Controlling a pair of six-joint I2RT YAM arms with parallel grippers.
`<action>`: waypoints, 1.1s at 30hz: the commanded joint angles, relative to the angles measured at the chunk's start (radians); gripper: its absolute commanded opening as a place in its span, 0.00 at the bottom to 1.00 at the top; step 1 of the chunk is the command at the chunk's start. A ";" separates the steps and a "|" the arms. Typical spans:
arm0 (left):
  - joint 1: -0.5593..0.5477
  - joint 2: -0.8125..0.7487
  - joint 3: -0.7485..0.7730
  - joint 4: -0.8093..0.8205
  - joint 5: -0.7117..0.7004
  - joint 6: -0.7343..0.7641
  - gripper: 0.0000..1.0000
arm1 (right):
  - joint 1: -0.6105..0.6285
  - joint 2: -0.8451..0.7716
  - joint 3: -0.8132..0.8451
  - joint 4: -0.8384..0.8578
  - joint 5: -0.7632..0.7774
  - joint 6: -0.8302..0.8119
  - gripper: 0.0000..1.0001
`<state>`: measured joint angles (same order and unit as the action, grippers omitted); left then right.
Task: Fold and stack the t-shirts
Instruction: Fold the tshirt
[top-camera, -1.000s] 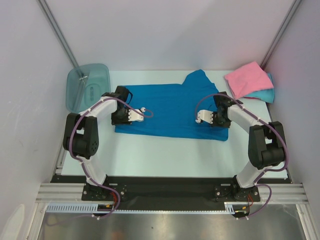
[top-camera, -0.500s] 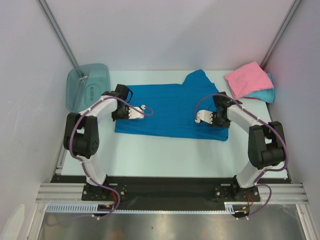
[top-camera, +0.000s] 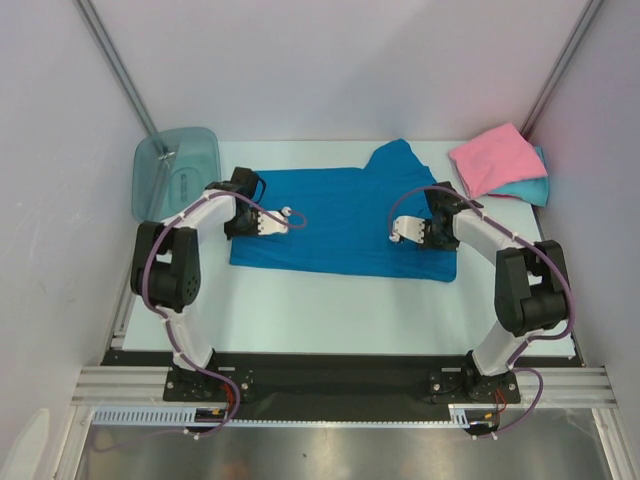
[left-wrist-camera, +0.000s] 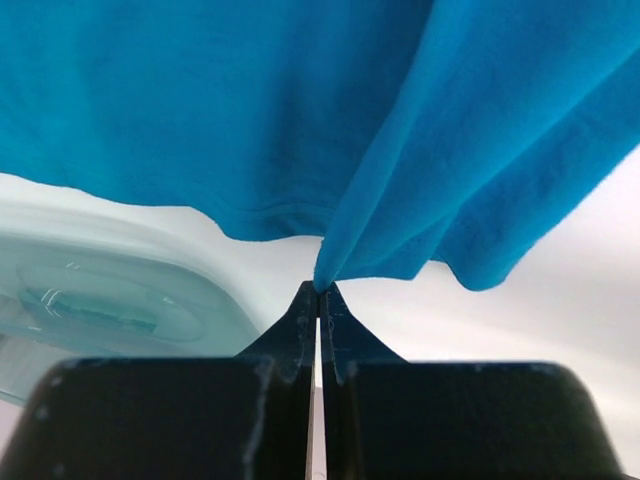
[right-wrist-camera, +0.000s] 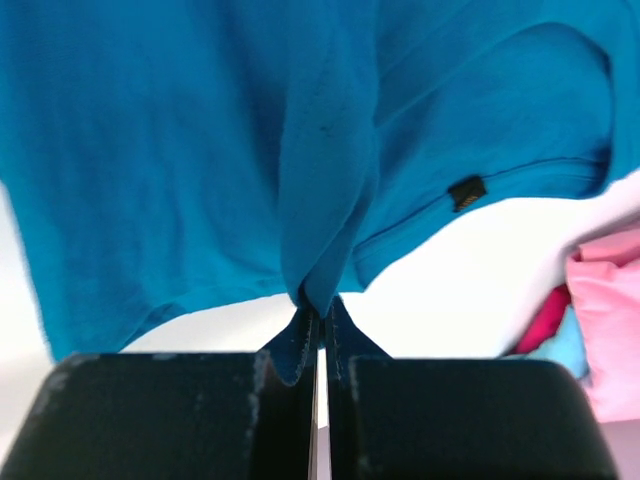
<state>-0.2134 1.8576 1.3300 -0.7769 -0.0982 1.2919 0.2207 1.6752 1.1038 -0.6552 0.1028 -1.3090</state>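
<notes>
The deep blue t-shirt (top-camera: 340, 215) lies spread across the middle of the table, one sleeve pointing to the far side. My left gripper (top-camera: 234, 224) is at its left edge, shut on a fold of the blue cloth (left-wrist-camera: 250, 120), which hangs from the closed tips (left-wrist-camera: 319, 290). My right gripper (top-camera: 446, 238) is at the shirt's right edge, shut on another fold (right-wrist-camera: 180, 150) at its tips (right-wrist-camera: 322, 310). The pink t-shirt (top-camera: 495, 158) lies folded on the turquoise t-shirt (top-camera: 530, 188) at the far right corner.
A translucent teal bin (top-camera: 175, 175) stands at the far left corner, close beyond my left gripper, and shows in the left wrist view (left-wrist-camera: 100, 300). The pink shirt (right-wrist-camera: 610, 320) shows to the right of my right gripper. White walls enclose the table on three sides.
Both grippers have moved a little toward the far side, the right still pinching the blue shirt's edge, the left now newly shut on it. The shirt's side edges have shifted slightly with them.
</notes>
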 joint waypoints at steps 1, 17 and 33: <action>0.019 0.018 0.034 0.019 -0.005 -0.017 0.00 | -0.007 0.004 0.010 0.092 0.035 -0.004 0.00; 0.032 0.061 0.026 0.108 -0.063 -0.062 0.00 | -0.046 0.040 -0.028 0.287 0.106 -0.032 0.00; 0.048 0.075 0.023 0.160 -0.103 -0.075 0.00 | -0.064 0.077 -0.033 0.424 0.147 -0.047 0.00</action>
<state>-0.1841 1.9224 1.3304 -0.6338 -0.1638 1.2304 0.1677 1.7443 1.0660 -0.2985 0.2039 -1.3399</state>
